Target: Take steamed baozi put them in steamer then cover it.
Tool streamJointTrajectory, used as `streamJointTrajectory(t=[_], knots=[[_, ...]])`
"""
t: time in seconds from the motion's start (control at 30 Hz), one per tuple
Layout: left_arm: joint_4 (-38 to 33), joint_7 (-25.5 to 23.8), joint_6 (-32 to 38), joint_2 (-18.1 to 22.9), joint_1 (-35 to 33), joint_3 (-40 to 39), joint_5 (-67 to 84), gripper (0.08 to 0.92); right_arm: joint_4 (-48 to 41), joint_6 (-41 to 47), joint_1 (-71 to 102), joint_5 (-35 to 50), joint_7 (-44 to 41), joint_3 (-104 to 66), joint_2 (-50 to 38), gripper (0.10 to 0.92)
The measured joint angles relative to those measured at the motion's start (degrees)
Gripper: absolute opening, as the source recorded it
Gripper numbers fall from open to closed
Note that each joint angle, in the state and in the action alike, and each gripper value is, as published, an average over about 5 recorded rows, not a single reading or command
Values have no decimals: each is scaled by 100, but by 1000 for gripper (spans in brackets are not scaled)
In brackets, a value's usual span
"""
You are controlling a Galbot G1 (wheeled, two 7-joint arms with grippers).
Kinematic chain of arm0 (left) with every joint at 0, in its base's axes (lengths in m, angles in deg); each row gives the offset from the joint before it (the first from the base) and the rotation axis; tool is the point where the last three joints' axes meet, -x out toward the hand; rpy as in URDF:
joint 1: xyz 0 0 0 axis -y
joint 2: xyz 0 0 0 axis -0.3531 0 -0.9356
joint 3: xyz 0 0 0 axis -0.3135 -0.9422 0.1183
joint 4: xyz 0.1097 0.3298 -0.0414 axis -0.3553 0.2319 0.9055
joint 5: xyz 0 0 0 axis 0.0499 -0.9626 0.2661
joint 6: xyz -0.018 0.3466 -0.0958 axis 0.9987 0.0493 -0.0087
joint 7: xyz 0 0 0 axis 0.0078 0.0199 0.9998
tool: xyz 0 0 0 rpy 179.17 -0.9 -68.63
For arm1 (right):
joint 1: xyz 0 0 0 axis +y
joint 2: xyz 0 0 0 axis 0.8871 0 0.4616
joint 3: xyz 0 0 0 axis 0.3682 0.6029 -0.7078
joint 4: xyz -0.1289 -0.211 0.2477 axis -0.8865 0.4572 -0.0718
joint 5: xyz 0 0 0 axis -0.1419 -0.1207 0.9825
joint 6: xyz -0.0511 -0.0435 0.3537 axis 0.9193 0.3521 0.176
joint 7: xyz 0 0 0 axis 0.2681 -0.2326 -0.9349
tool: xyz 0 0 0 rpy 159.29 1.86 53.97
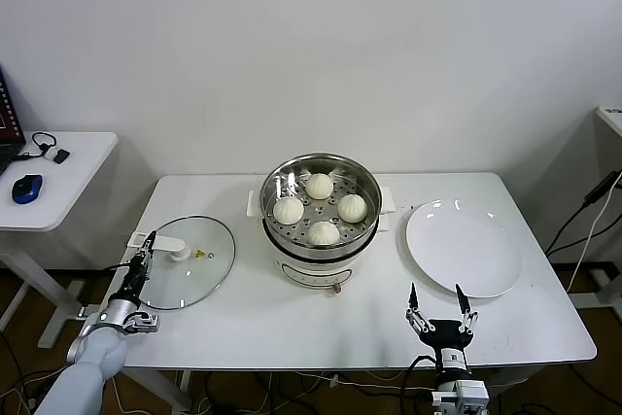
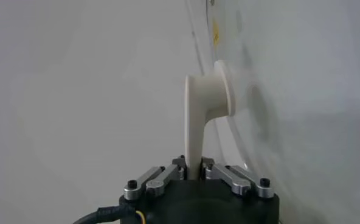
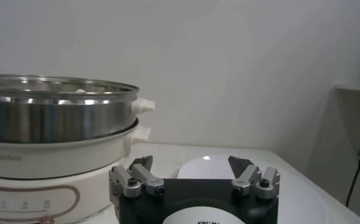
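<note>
So I looked down from the head camera and used the steamer [image 1: 321, 209] as my mark. It sat in the middle of the white table [image 1: 243, 323], shiny on its white base. All four baozi [image 1: 320, 185] lay inside it on the tray with holes, close together in a ring. No lid was on top of it.

Left of the steamer, the cover [image 1: 190, 264] lay flat on the table, apart from the pot. Its white handle [image 1: 167, 246] stuck out on the side away from the steamer. My left gripper [image 1: 149, 245] was right at that handle. In the left wrist view I saw its fingers [image 2: 162, 176] pressed tight on the thin end of the handle [image 2: 198, 115], pinching it from both sides. The glass of the cover [image 2: 289, 91] ran away behind the handle.

Right of the steamer lay a flat white plate [image 1: 464, 247] with nothing on it. My right gripper [image 1: 439, 310] hung near the table's front edge, just in front of the plate and well apart from the steamer. Its fingers [image 3: 134, 176] were spread wide and held nothing. From the right wrist view I saw the steamer's [image 3: 58, 112] side and the plate [image 3: 207, 165] beyond the open fingers.
</note>
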Motion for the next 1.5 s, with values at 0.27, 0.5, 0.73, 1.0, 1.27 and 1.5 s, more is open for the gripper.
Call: streamJointTrajectory(t=[0.27, 0.5, 0.73, 1.0, 1.27, 1.5], knots=[[48, 145, 23, 9, -12, 19, 3, 350, -7, -18, 11, -6, 2, 9, 5, 823], [25, 213, 45, 34, -53, 53, 4, 558, -8, -33, 29, -5, 3, 5, 4, 823], [-153, 203, 9, -44, -222, 145, 89, 755, -10, -37, 36, -9, 12, 15, 13, 823], [-619, 136, 6, -158, -619, 387, 316, 822, -37, -48, 41, -47, 18, 27, 47, 823], [-1456, -18, 46, -118, -1472, 859, 663, 823, -54, -36, 47, -49, -17, 36, 37, 823], [-2463, -326, -30, 16, -2417, 1118, 1722, 823, 28, 22, 33, 35, -167, 48, -51, 823]])
